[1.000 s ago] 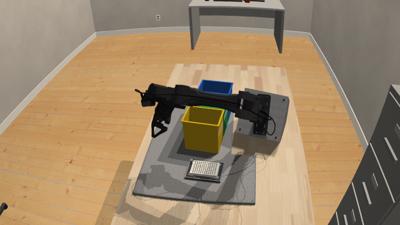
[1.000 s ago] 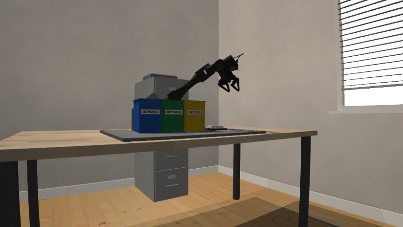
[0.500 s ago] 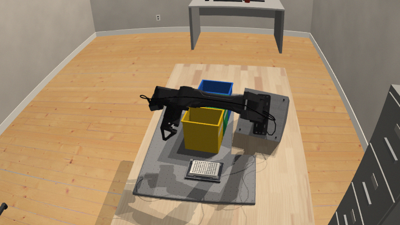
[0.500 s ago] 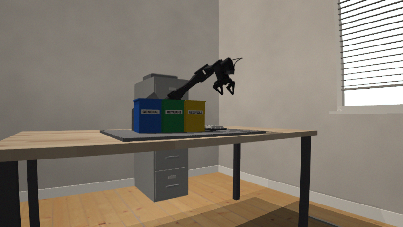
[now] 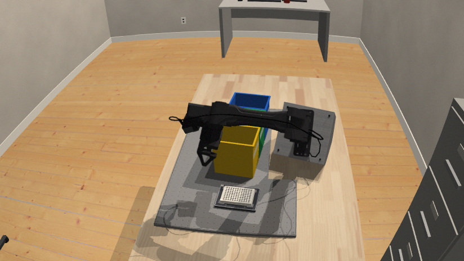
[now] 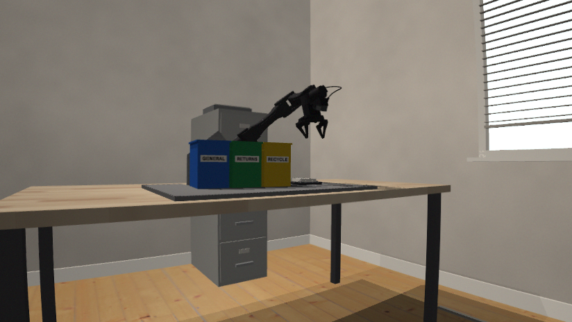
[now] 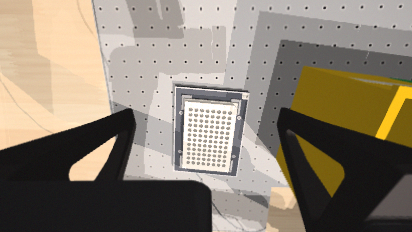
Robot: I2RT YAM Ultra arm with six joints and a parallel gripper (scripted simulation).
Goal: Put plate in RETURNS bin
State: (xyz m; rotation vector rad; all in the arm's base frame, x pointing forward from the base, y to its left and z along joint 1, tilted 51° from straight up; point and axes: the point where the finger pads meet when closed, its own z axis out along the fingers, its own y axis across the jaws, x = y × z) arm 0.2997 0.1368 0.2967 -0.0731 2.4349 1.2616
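The white 96-well plate (image 5: 236, 194) (image 6: 306, 180) (image 7: 209, 136) lies flat in its dark plate nest (image 5: 256, 198) (image 7: 210, 93) on the grey perforated board (image 5: 181, 201) (image 6: 200, 196). My gripper (image 5: 208, 156) (image 6: 314, 134) (image 7: 206, 116) is open and empty. It hangs high above the board, beside the yellow bin, and points down at the plate. The green RETURNS bin (image 6: 244, 171) (image 5: 261, 139) stands upright between the blue GENERAL bin (image 5: 250, 100) (image 6: 207, 171) and the yellow RECYCLE bin (image 5: 236, 155) (image 6: 275, 171) (image 7: 330, 100). In the top view the arm and the yellow bin hide most of the green bin.
The arm's grey base block (image 5: 305, 139) stands right of the bins. All three bins touch in a row. A grey filing cabinet (image 6: 236, 239) (image 5: 431, 201) stands beside the table, and a grey desk (image 5: 274, 9) at the far wall.
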